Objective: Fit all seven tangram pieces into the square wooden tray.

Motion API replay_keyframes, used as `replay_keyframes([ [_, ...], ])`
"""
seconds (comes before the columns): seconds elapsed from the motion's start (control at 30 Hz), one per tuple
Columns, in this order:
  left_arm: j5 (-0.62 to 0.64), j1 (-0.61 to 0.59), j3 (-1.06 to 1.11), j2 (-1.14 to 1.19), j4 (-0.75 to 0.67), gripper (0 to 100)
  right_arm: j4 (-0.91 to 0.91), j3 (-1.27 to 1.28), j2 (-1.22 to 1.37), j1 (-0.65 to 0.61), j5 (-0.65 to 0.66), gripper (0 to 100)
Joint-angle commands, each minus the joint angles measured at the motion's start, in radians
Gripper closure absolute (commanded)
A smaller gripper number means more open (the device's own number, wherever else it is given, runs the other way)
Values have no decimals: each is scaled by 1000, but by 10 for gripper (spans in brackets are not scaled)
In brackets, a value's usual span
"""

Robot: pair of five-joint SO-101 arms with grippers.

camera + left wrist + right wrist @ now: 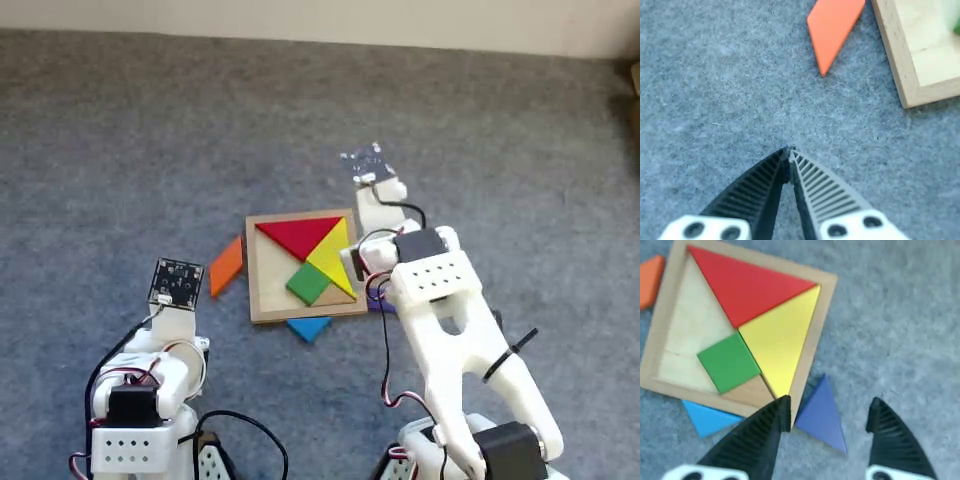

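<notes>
The square wooden tray (262, 306) lies mid-table holding a red triangle (297, 236), a yellow triangle (333, 260) and a green square (309, 283). An orange parallelogram (227, 265) rests on the carpet just left of the tray, and a light blue triangle (309, 327) lies at its front edge. A purple triangle (822, 415) sits by the tray's right front corner, under my right gripper (829, 415), which is open and straddles it. My left gripper (790, 150) is shut and empty over bare carpet, short of the orange parallelogram (834, 26).
Grey carpet covers the whole table (120, 150). The right arm's white body (450, 330) hangs over the area right of the tray. The left arm (160, 350) stands at the front left. The tray's left half (685, 335) shows bare wood.
</notes>
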Motion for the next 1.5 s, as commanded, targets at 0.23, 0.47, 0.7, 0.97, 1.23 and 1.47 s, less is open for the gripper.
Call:
replay_keyframes([
  [0.23,3,-12,21,-27,6,993,35,-7,156,15,100,735],
  [0.47,3,-12,21,-27,6,993,42,-7,153,1,97,735],
  [0.7,3,-12,21,-27,6,993,84,18,-4,-25,-26,735],
  [0.97,3,-12,21,-27,6,993,268,21,-128,73,-109,735],
  [1.23,3,-12,21,-27,6,993,294,225,-294,116,-106,735],
  [1.47,3,-12,21,-27,6,993,294,343,-529,185,-100,735],
])
